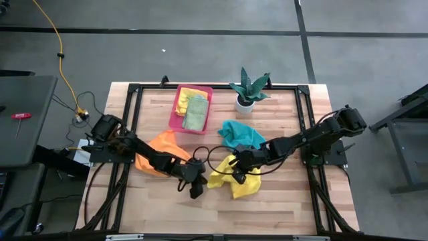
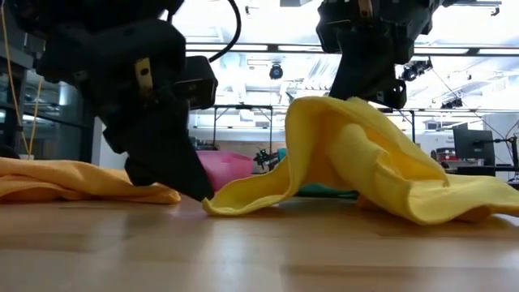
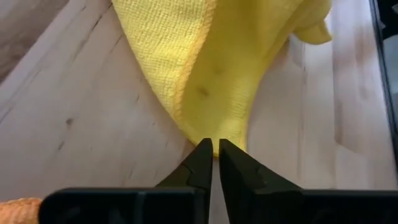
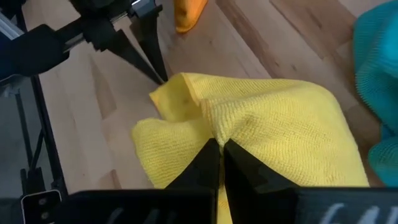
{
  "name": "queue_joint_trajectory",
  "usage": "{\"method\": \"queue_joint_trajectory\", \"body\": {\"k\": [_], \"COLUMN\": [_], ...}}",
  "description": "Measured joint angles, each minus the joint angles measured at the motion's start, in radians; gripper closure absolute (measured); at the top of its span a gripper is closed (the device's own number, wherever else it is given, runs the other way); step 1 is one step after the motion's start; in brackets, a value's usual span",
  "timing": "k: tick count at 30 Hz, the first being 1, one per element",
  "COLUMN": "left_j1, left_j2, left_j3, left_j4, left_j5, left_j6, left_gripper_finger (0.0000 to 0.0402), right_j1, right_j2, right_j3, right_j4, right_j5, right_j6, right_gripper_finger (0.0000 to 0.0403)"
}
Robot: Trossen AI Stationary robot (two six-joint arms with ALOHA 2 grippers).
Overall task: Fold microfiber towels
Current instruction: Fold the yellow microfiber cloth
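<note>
1. My left fingers (image 3: 215, 155) are pinched together on a corner of the yellow towel (image 1: 235, 179), low against the tabletop (image 1: 287, 201) near the middle of its front half.
2. My right fingers (image 4: 220, 155) are clenched on a raised fold of the same yellow towel, holding it up in a peak above the wood.
3. The yellow towel lies crumpled between my two arms, its gripped corner touching the tabletop, the rest draped down from the peak.
4. The orange towel (image 1: 159, 152) is bunched under my left arm toward the left edge.
5. The teal towel (image 1: 242, 134) sits just behind the yellow one, near the tabletop's middle.
6. A pink tray (image 1: 178, 120) at the back edge holds another yellow towel (image 1: 190, 95) and a green towel (image 1: 196, 114).
7. A potted plant (image 1: 247, 90) stands beside the tray at the back edge.
</note>
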Motion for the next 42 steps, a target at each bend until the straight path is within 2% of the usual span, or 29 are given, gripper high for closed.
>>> {"method": "queue_joint_trajectory", "body": {"k": [6, 13, 17, 21, 25, 30, 37, 39, 42], "left_j1": [0.023, 0.055, 0.050, 0.030, 0.008, 0.002, 0.020, 0.028, 0.048], "left_j2": [0.000, -0.011, -0.011, -0.011, -0.001, 0.008, 0.024, 0.024, 0.024], "left_j3": [0.000, 0.000, 0.000, 0.000, 0.000, 0.002, 0.013, 0.013, 0.013], "left_j4": [-0.007, -0.024, -0.014, 0.002, 0.030, 0.049, 0.049, 0.034, 0.006], "left_j5": [0.064, 0.160, 0.160, 0.130, 0.070, -0.017, -0.067, -0.084, -0.087], "left_j6": [-0.043, -0.146, -0.264, -0.376, -0.444, -0.457, -0.391, -0.353, -0.308], "left_gripper_finger": [0.0354, 0.0275, 0.0231, 0.0204, 0.0201, 0.0203, 0.0207, 0.0224, 0.0281], "right_j1": [-0.003, -0.009, -0.008, -0.008, -0.008, -0.008, -0.008, -0.008, -0.012], "right_j2": [0.000, 0.000, 0.000, 0.000, 0.000, 0.000, 0.000, 0.000, 0.000], "right_j3": [0.000, 0.000, 0.000, 0.000, 0.000, 0.000, 0.000, 0.000, 0.000], "right_j4": [0.032, 0.076, 0.115, 0.135, 0.139, 0.156, 0.180, 0.179, 0.179], "right_j5": [0.002, 0.004, 0.004, 0.005, 0.008, 0.023, 0.041, 0.042, 0.041], "right_j6": [0.011, 0.055, 0.094, 0.116, 0.116, 0.116, 0.116, 0.116, 0.116], "right_gripper_finger": [0.0402, 0.0402, 0.0402, 0.0402, 0.0402, 0.0402, 0.0402, 0.0402, 0.0402]}}
